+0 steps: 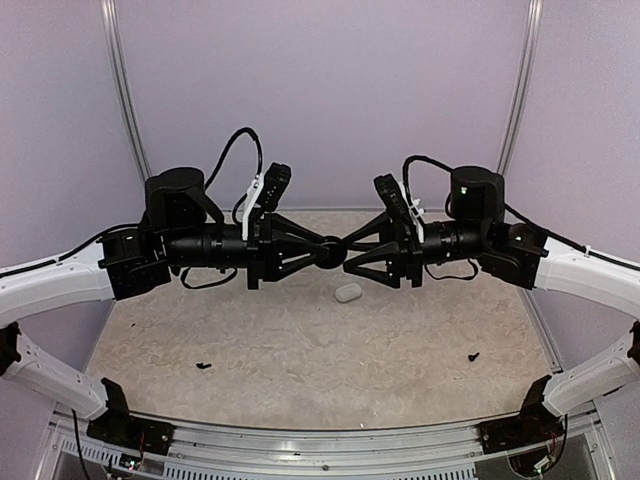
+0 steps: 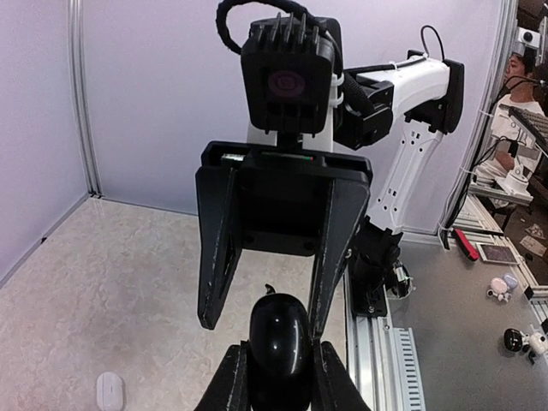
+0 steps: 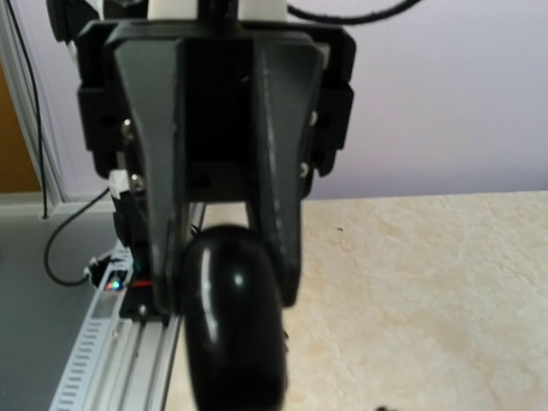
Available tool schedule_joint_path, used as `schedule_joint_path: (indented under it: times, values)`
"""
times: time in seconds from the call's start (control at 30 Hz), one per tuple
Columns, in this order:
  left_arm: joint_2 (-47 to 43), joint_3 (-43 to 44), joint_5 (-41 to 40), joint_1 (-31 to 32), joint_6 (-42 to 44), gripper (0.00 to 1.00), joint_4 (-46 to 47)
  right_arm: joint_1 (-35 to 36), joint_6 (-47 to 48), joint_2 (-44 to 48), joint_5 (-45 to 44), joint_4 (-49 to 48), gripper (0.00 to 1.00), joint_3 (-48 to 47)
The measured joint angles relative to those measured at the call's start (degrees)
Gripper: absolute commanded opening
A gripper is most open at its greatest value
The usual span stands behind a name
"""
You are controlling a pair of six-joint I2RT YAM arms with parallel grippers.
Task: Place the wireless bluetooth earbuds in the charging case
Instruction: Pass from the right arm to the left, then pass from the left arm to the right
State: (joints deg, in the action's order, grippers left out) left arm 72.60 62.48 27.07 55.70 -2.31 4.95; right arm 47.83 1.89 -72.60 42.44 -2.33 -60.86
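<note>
A white oval object lies on the tabletop [image 1: 250, 330], about midway between the left and right edges. Nothing is gripping it. Both arms hang above the surface, tip to tip. From the top camera the white object sits on the near side of where they meet, almost under the tips of the right gripper [image 1: 352, 250], so the right arm is marginally the nearer. The white object's long axis runs roughly left to right, with the right end angled slightly toward the far edge. The left gripper [image 1: 322, 252] is closed on the charging case, a glossy black rounded object [image 2: 278, 338], its fingers [image 2: 229, 381] pressed against either side. The right gripper faces it with fingers [image 2: 218, 248] spread wider than that object, one tip just beside it and the other apart. I cannot tell whether it touches the object, and the right wrist view is too blurred to help. No white earbuds can be made out in any view, and whether they sit inside the case is hidden. Two small black bits [image 1: 203, 366] lie toward the near edge, one left, one right. Reaching the case would call for no descent, and the unladen right gripper looks well placed.
</note>
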Motion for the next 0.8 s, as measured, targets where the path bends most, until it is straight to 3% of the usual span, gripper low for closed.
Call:
schedule_joint_path:
  times: [0.37, 0.8]
  values:
    - [1.49, 3.58, -1.05, 0.0, 4.98, 0.1, -10.03, 0.17, 2.89, -2.4, -0.72, 7.28, 0.39, -3.37]
    - [2.38, 3.87, -2.03, 0.0, 7.04, 0.09, -14.1, 1.49, 4.57, -4.48, -1.16, 11.5, 0.36, -6.03]
